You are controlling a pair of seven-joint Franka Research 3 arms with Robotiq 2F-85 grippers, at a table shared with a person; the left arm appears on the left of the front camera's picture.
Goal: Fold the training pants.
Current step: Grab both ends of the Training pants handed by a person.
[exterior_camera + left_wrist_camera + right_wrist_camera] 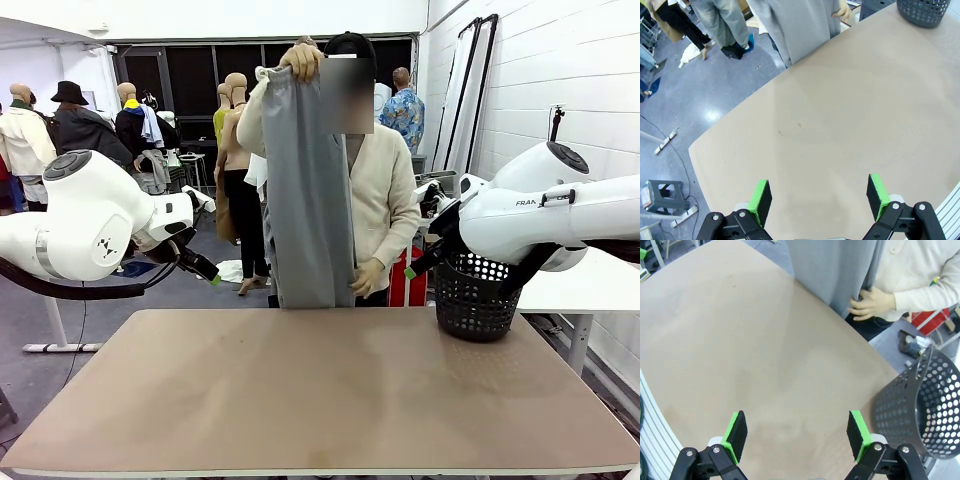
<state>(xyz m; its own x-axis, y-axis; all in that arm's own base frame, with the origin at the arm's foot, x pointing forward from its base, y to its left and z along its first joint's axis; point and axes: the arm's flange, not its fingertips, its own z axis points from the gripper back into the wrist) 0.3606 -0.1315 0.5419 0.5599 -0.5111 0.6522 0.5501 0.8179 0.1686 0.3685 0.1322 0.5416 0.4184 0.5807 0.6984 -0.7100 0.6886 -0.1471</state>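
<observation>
A person at the table's far side holds the light grey training pants (308, 190) hanging lengthwise in the air, one hand (301, 60) at the top and the other hand (366, 277) near the lower edge. The pants (795, 25) hang just beyond the far table edge, and the pants (837, 270) show with a hand pinching them. My left gripper (819, 196) is open over the bare tabletop. My right gripper (798, 432) is open above the table as well. In the front view both arms are raised at the sides, the left gripper (205, 272) and right gripper (418, 265) off the table.
A black perforated basket (476, 295) stands at the table's far right corner, also the basket (920, 405) close to my right gripper. The tan table (320, 390) has its near-left edge (705, 165) over the blue floor. A small stool (660, 197) stands below.
</observation>
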